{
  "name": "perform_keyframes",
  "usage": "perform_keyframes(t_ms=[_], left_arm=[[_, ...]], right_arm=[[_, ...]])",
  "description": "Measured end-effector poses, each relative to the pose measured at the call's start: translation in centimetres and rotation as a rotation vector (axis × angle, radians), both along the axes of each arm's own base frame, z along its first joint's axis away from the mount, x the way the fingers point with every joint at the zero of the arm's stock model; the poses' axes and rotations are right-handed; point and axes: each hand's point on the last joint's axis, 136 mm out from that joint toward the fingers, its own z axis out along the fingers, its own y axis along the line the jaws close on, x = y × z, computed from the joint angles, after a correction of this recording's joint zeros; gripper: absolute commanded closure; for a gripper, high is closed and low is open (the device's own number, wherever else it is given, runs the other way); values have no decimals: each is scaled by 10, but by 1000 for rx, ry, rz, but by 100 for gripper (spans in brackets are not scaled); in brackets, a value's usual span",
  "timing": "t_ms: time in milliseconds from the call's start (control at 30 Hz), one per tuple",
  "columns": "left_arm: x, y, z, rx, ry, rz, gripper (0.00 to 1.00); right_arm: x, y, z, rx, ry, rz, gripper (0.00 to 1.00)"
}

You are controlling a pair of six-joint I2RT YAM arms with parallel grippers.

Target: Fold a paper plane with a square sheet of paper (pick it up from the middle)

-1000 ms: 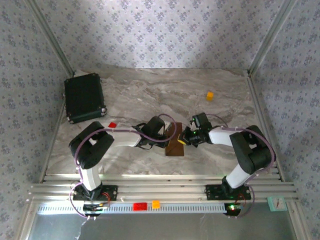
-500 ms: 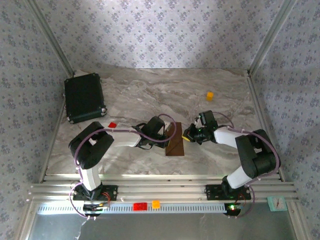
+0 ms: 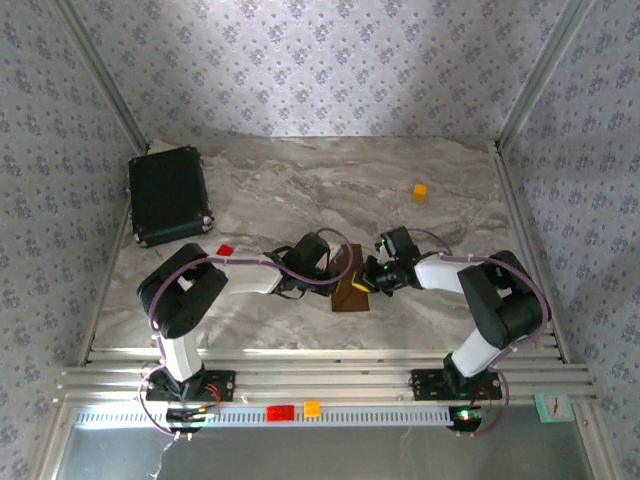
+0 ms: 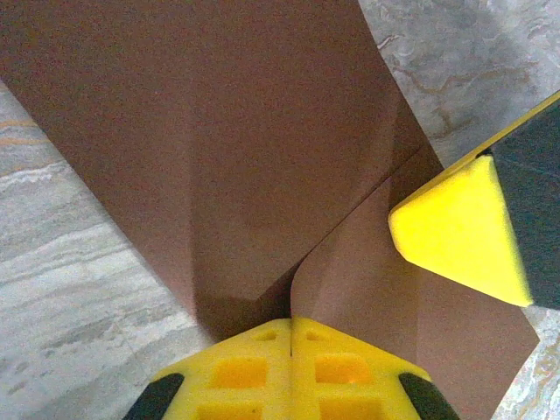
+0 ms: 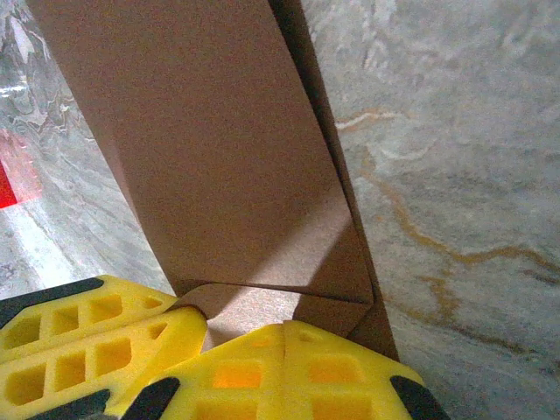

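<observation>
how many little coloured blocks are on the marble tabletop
2: an orange block toward the far right, and a red block on the left, just in front of the black case. The arms could be hiding others.

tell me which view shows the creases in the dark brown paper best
The left wrist view: the thin dark brown sheet of paper is seen close up, its creases and overlapping flap edges clear. The right wrist view shows one folded corner up close. The top external view gives a small dark shape.
</observation>
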Motion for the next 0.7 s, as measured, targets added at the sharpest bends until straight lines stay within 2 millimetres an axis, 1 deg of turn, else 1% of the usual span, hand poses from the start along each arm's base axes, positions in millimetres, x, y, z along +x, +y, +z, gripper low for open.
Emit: perform_keyframes(t_ms=[100,200,333,400,467,567,700], left_arm=[[0,0,0,0,0,0,100],[0,0,0,0,0,0,100],[0,0,0,0,0,0,100],[0,0,0,0,0,0,100],[0,0,0,0,0,1,100],[0,0,0,0,0,0,100],[0,1,0,2,1,2,100]], right_arm=[[0,0,1,3,-1,-1,100],[3,-1,8,10,-15,-6,100],[13,4,20,30,-50,-5,100],[15,7,21,39,-57,-2,100],[14,9,16,36,-48,1,100],[8,8,0,9,-9,3,100],[7,9,-2,29,-20,-2,100]])
